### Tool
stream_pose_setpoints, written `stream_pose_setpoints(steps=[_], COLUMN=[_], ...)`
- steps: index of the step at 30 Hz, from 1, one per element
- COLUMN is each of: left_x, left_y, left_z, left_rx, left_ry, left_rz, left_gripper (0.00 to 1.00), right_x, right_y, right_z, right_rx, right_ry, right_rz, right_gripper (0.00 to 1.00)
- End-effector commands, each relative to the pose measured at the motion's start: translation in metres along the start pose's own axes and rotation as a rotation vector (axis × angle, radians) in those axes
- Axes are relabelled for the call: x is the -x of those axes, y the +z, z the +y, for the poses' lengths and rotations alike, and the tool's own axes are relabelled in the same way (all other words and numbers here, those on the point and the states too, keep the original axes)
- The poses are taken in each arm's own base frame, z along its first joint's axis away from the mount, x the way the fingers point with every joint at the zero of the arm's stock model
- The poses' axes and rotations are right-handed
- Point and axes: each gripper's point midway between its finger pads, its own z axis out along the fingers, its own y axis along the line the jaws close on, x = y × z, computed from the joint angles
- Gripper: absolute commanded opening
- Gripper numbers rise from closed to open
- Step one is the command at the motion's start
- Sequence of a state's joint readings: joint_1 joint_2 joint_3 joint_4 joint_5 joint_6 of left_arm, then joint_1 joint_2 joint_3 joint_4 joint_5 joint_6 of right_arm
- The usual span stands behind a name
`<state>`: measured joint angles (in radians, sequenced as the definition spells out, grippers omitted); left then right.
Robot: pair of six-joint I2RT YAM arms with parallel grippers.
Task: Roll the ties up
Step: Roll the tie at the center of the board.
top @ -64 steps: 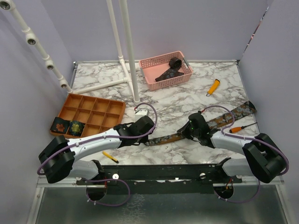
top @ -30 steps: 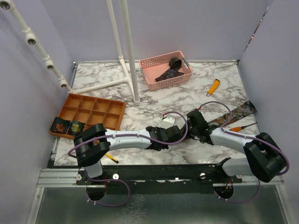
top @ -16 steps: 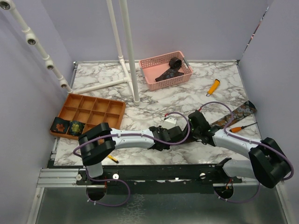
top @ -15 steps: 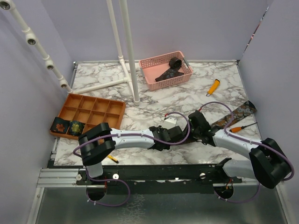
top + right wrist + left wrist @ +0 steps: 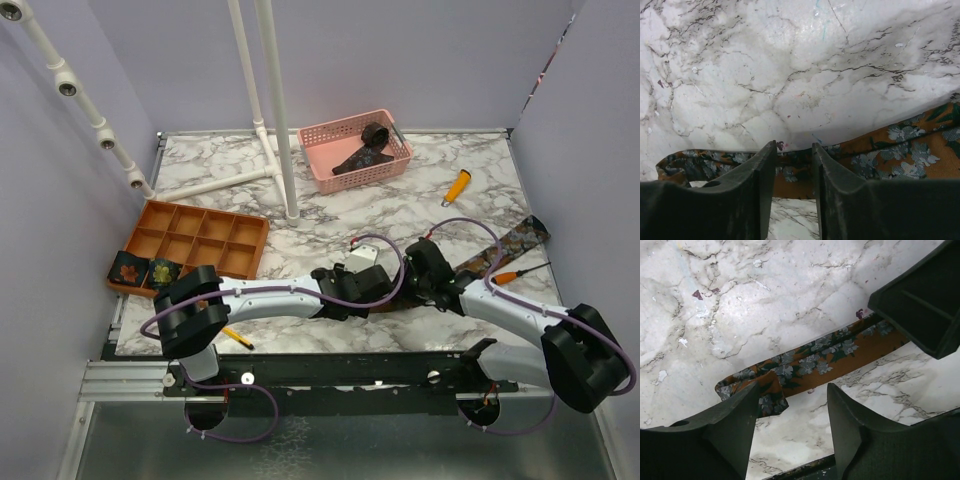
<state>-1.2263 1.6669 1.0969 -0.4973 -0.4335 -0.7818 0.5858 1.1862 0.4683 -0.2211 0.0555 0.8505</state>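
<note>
Over the folded end of the rust floral fabric necktie: your left pincer half-open, right pincer slightly parted, both empty, poised to roll.

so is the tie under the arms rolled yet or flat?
Flat, not rolled: the tie lies stretched along the table, only its tip folded over.

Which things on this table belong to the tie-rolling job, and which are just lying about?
Job in hand:
unrolled tie on the table
two rolled ties in the orange tray
dark ties in the pink basket

Lying about:
orange-handled tool
small screwdriver
yellow pen
white pipe frame
</note>
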Motion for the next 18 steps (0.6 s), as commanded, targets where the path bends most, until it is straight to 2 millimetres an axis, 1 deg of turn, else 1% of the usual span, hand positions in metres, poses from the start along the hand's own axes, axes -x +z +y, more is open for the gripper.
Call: stream_pose_setpoints(steps=[1,5,9,12,14,18], left_x=[0.007,0.017,0.025,0.025,0.024,0.018], left_y=[-0.015,-0.033,-0.048,-0.056,-0.059,-0.065], left_z=[0.004,0.016,0.032,0.050,0.063,0.090], left_rx=[-0.014,-0.017,-0.013,0.000,0.008,0.009], left_ry=[-0.019,-0.060,-0.083,-0.131,-0.171,-0.255], left_rz=[-0.035,-0.093,-0.149,-0.185,-0.202,-0.217], left_gripper=[0.60,0.64,0.66,0.66,0.67,0.68], right_x=[-0.006,-0.005,-0.007,-0.008,-0.007,-0.005], right_y=[-0.009,-0.019,-0.031,-0.039,-0.042,-0.041], right_z=[0.005,0.024,0.048,0.064,0.070,0.072], right_rx=[0.046,0.143,0.276,0.350,0.373,0.373], right_ry=[-0.050,-0.093,-0.139,-0.157,-0.167,-0.178], right_rz=[0.026,0.038,0.065,0.083,0.082,0.081], right_gripper=[0.43,0.51,0.53,0.54,0.55,0.55])
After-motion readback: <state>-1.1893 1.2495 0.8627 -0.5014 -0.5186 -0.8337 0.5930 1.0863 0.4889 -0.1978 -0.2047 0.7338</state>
